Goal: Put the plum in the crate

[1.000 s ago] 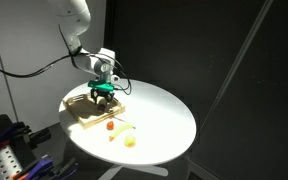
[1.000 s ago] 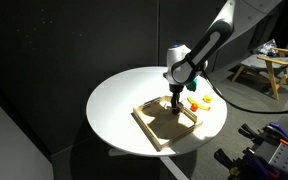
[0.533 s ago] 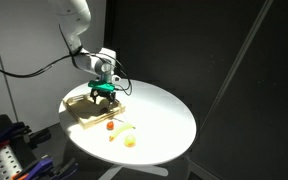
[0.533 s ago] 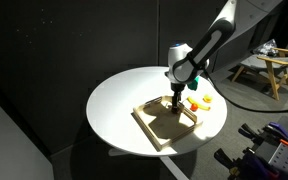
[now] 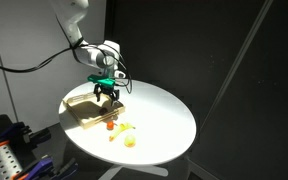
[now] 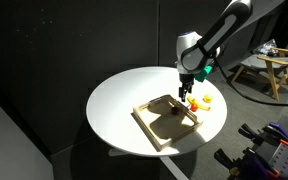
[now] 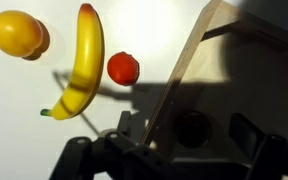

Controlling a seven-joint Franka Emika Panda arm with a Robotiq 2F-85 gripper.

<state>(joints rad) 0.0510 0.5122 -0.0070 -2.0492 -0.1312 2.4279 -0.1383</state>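
Plum [image 7: 192, 127], the tiny round dark purple-red fruit, lies inside the shallow square light-wood crate [image 7: 189, 60]. In the wrist view it is a dark ball in the shadow just past the crate wall. In an exterior view it shows as a small dark spot [image 6: 173, 112] on the crate floor [image 6: 154, 125]. The black gripper [image 7: 169, 150] hangs above the crate, near the edge by the other fruits. Its jaws are spread wide and hold nothing. The plum and the gripper are apart. This looks like the plum has been let go, so the job seems done or very nearly done.

A second ago the gripper was low down, right inside the crate. Now, in both exterior views, it has come up and hangs higher [image 5: 108, 92] over the white round counter [image 5: 164, 115]. The crate has not moved. The other fruits have stayed outside the crate on the counter: the small bright red-orange fruit [image 7: 123, 68], the long yellow banana [image 7: 82, 60] and the round pale yellow fruit [image 7: 16, 32].
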